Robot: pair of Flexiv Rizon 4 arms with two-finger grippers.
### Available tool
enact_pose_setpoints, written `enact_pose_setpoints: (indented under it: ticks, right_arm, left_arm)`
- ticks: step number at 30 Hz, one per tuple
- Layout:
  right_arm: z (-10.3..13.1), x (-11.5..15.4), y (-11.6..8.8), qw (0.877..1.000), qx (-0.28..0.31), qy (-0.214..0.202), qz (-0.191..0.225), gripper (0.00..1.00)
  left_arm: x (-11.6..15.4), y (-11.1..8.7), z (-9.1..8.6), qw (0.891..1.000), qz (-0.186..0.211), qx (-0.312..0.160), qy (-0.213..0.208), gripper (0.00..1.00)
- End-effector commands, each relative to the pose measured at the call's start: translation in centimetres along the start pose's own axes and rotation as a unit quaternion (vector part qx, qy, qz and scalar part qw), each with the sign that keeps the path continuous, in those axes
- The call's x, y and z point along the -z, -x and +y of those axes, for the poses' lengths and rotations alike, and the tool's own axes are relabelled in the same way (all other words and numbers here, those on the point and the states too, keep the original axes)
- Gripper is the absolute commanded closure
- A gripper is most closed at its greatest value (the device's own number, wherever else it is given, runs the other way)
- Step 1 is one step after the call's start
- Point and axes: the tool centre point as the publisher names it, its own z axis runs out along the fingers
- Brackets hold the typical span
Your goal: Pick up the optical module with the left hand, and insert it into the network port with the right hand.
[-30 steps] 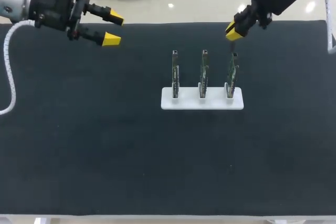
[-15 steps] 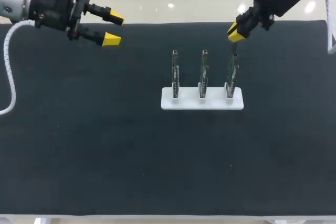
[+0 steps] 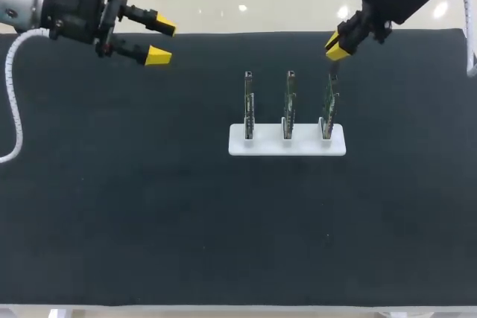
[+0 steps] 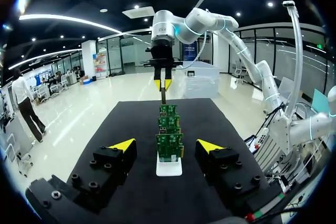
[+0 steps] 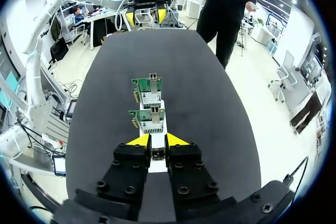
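While left tool (image 3: 162,41) gapes, right tool (image 3: 336,47) grips module (image 4: 163,96)

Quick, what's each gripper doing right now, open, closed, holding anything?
Left gripper: open, empty.
Right gripper: closed on the small metal optical module.

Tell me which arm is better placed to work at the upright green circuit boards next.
Right. Its yellow-tipped end effector hangs just above the end green circuit board on the white flat base, a thin dark optical module reaching down to it. The left end effector is open, far off, holding nothing.
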Motion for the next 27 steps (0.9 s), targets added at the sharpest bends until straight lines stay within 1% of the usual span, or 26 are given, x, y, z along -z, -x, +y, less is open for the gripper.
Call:
enact_pose_setpoints:
  ticks: [1,13,21,27]
  right_arm:
    - [0.00,-0.08,-0.23,1.000,0.002,0.000,-0.004,1.00]
    - [0.14,-0.49,-0.70,1.000,0.002,-0.003,-0.012,1.00]
    - [0.55,-0.67,-0.46,1.000,-0.001,-0.003,-0.014,1.00]
    - [0.71,-0.27,-0.17,1.000,-0.002,-0.002,-0.009,1.00]
  left_arm:
    - [-0.04,0.03,0.09,1.000,0.002,0.000,-0.001,0.00]
    - [-0.04,0.03,0.09,1.000,0.002,0.000,-0.001,0.00]
    - [-0.04,0.03,0.09,1.000,0.002,0.000,-0.001,0.00]
    - [-0.04,0.03,0.09,1.000,0.002,0.000,-0.001,0.00]
